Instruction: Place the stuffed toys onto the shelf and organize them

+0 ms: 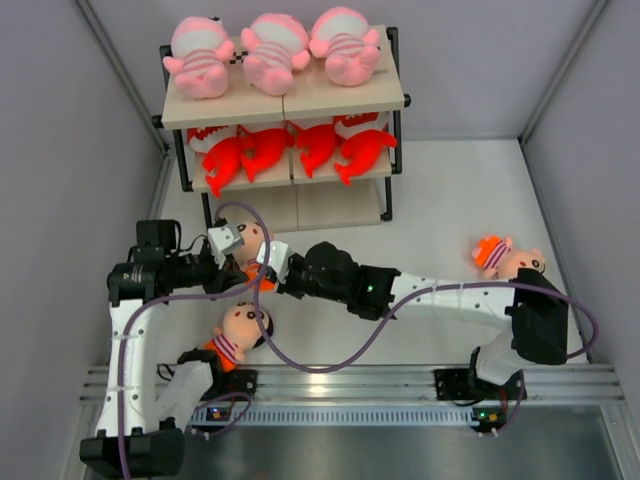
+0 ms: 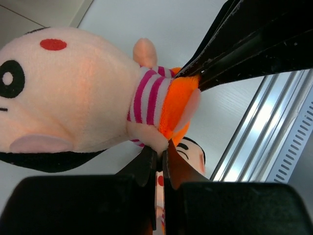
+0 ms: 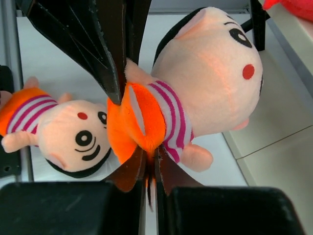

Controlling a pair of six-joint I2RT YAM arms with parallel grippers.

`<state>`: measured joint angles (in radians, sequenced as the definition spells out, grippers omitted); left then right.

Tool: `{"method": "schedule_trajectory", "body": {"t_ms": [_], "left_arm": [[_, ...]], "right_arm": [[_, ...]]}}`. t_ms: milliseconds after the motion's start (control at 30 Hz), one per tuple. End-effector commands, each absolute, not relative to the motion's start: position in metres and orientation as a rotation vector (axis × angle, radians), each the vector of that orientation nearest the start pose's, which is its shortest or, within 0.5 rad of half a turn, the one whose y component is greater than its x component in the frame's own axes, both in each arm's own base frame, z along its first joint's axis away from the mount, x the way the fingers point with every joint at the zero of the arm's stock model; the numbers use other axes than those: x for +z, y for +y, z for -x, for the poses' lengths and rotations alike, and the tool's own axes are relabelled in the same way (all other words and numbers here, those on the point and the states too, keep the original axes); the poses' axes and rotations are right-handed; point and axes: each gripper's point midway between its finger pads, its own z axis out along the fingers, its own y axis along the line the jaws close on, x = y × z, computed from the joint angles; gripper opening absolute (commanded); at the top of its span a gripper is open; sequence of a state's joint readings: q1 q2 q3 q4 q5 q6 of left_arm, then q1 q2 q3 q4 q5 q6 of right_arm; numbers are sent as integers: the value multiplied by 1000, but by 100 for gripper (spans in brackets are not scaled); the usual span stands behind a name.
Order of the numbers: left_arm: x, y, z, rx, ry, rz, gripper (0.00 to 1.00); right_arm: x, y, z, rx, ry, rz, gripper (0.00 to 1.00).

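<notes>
A boy doll with a big head, pink-striped shirt and orange shorts hangs between both grippers, just in front of the shelf. My left gripper is shut on the doll's hand. My right gripper is shut on the orange shorts of the same doll. Seen from above, the left gripper and right gripper meet at the doll. A second boy doll lies on the table below them. A third one lies at the right.
Three pink striped babies sit on the shelf's top board. Red sharks fill the middle board. The bottom board shows bare. Grey walls close in both sides, and a metal rail runs along the near edge.
</notes>
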<state>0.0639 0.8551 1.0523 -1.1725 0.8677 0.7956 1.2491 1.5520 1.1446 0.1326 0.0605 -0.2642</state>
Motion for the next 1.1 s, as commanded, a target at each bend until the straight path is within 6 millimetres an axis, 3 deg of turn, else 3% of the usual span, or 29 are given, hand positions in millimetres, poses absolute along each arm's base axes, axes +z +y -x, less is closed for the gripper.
{"method": "schedule_trajectory", "body": {"t_ms": [0, 67, 100, 167, 233, 300, 367, 433, 467, 500, 667, 767, 800, 867, 900, 1067], "left_arm": [[237, -108, -178, -647, 1877, -1078, 1], [231, -97, -183, -575, 1953, -1040, 19], [228, -90, -187, -541, 1998, -1015, 48], [227, -75, -192, -464, 2116, -889, 62], [230, -41, -208, -237, 2237, -716, 68], [246, -14, -217, -70, 2290, -528, 71], [257, -7, -218, -14, 2276, -477, 72], [269, -5, -215, 10, 2233, -468, 76], [272, -4, -214, 21, 2224, -460, 76], [273, -2, -212, 36, 2223, -445, 76], [275, 18, -209, 156, 2247, -340, 76], [278, 19, -209, 159, 2241, -331, 76], [278, 18, -208, 157, 2240, -333, 76], [277, 18, -208, 156, 2243, -334, 76], [277, 19, -208, 161, 2244, -330, 76], [280, 18, -208, 153, 2237, -323, 77]], "right_arm": [[266, 469, -184, 606, 1339, 1183, 0], [261, 465, -192, 532, 1329, 1202, 0], [254, 465, -196, 501, 1335, 1218, 0], [245, 461, -210, 420, 1340, 1242, 0], [227, 463, -223, 345, 1347, 1289, 0], [216, 466, -244, 257, 1349, 1302, 0], [220, 470, -261, 213, 1334, 1283, 0], [209, 476, -273, 168, 1323, 1310, 0], [217, 482, -279, 165, 1308, 1300, 0], [207, 487, -284, 150, 1310, 1319, 0], [197, 504, -324, 104, 1316, 1307, 0], [200, 513, -343, 102, 1297, 1292, 0], [187, 517, -349, 92, 1308, 1306, 0], [189, 520, -363, 75, 1308, 1288, 0], [175, 523, -368, 56, 1316, 1313, 0], [173, 534, -389, 62, 1295, 1287, 0]]}}
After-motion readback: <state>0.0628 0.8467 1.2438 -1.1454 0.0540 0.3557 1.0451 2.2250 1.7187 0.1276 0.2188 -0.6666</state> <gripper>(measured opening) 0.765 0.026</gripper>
